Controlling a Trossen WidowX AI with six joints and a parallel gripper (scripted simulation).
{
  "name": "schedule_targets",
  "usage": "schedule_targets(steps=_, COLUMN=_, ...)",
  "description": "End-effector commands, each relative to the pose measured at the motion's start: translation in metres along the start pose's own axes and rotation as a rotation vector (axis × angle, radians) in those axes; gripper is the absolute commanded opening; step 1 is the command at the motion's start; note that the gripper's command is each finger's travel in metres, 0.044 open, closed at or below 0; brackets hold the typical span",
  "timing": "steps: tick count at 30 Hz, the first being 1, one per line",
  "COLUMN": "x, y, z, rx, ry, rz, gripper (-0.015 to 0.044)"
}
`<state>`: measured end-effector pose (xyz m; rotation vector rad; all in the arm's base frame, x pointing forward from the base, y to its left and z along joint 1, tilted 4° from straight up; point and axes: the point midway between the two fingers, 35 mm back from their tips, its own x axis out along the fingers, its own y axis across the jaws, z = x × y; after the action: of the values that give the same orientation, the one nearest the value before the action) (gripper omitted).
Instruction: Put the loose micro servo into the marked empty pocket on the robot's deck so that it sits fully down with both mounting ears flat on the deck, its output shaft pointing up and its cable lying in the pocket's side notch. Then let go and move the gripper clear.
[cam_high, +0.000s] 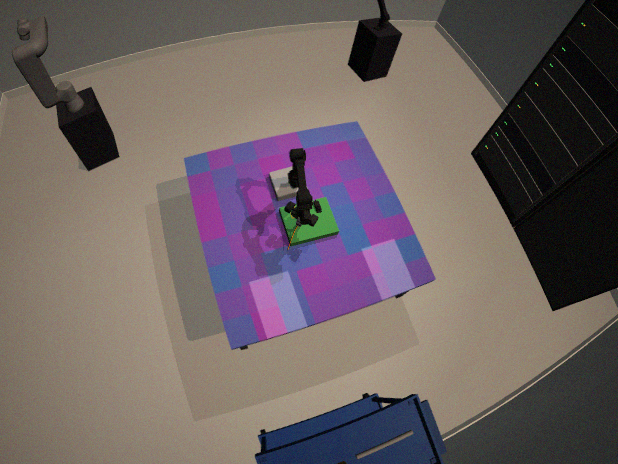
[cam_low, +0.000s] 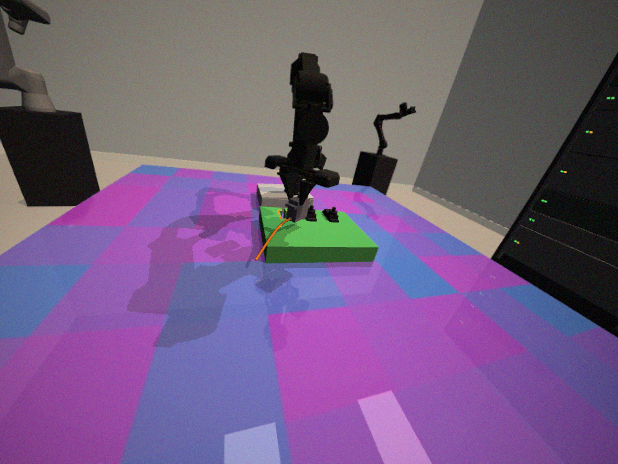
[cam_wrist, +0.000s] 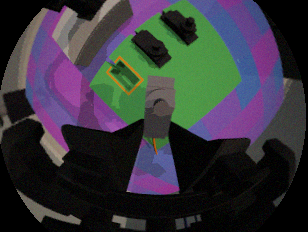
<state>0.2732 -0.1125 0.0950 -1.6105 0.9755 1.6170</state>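
My gripper (cam_wrist: 155, 123) (cam_low: 296, 210) (cam_high: 298, 218) is shut on the grey micro servo (cam_wrist: 159, 98) (cam_low: 295, 209), shaft end up, and holds it just above the green deck (cam_low: 325, 240) (cam_wrist: 213, 75) (cam_high: 322, 227) near its back left corner. The servo's orange cable (cam_low: 270, 239) (cam_high: 292, 237) trails down over the deck's left front edge. The orange-outlined empty pocket (cam_wrist: 137, 82) lies just ahead and left of the servo in the wrist view. Two black servos (cam_wrist: 153, 47) (cam_wrist: 179, 25) (cam_low: 311, 214) (cam_low: 330, 215) sit in the deck to the right of it.
A white-grey base block (cam_low: 270, 194) (cam_high: 280, 184) (cam_wrist: 109, 11) stands behind the deck, with the arm mounted on it. The deck rests on a purple and blue chequered table (cam_low: 350, 340) (cam_high: 350, 280). Other arms on black pedestals (cam_high: 87, 127) (cam_high: 374, 47) and a dark rack (cam_high: 560, 165) stand far off.
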Motion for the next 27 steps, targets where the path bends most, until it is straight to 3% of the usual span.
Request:
schedule_targets(steps=1, x=-0.0017, y=-0.0005, z=-0.0019, rx=0.039, ry=0.005, rz=-0.002, gripper=0.0)
schedule_targets(steps=27, x=-0.0018, y=-0.0005, z=-0.002, rx=0.934, ry=0.004, rz=-0.005, gripper=0.0)
